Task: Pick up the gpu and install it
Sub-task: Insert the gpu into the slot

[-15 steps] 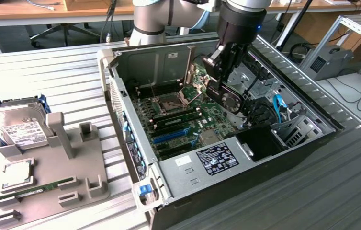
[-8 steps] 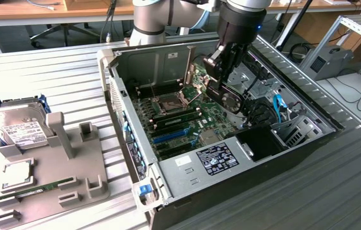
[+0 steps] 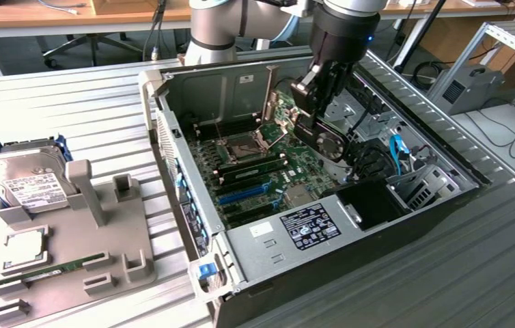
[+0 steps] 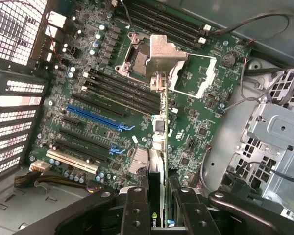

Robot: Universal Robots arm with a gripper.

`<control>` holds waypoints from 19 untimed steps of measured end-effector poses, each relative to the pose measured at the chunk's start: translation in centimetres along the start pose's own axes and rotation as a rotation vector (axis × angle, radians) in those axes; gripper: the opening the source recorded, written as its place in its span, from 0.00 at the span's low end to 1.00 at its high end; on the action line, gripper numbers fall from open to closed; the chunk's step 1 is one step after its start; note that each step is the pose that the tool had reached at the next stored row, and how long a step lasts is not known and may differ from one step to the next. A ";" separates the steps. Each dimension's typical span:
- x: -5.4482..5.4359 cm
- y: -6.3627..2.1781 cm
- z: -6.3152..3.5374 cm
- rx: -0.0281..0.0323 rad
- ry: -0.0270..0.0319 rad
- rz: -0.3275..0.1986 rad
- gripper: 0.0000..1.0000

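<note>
Above the open computer case (image 3: 205,92), the gripper (image 3: 313,102) clamps the gpu (image 3: 328,143) by its flat faces over the motherboard (image 4: 198,125), near the blue slots (image 4: 95,117). Its green logo is unreadable, as are the power supply label (image 3: 311,225) and the hard drive (image 3: 25,183) sticker.

Case (image 3: 173,147) is open on top, so there's loads of room straight down onto the board (image 3: 259,172). It's tighter on the exterior view's right: the drive cage (image 3: 426,184) and loose cables (image 3: 394,152) crowd in beside the claw (image 3: 317,116) and its gpu (image 3: 328,145). A raised socket bracket (image 4: 159,51) sticks up nearby too.
</note>
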State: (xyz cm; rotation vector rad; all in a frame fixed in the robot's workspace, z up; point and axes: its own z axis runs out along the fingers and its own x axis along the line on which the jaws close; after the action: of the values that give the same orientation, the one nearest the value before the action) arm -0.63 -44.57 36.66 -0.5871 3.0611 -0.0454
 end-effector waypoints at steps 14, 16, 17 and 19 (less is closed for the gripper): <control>0.0 0.00 0.00 -0.0003 -0.0007 -0.024 0.26; 0.0 0.00 0.00 -0.0005 -0.0009 -0.026 0.26; 0.0 0.00 0.00 -0.0005 -0.0009 -0.028 0.26; 0.0 0.00 0.00 -0.0005 -0.0010 -0.031 0.26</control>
State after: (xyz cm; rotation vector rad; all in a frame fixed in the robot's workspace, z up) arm -0.63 -44.57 36.67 -0.6347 3.0512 -0.0449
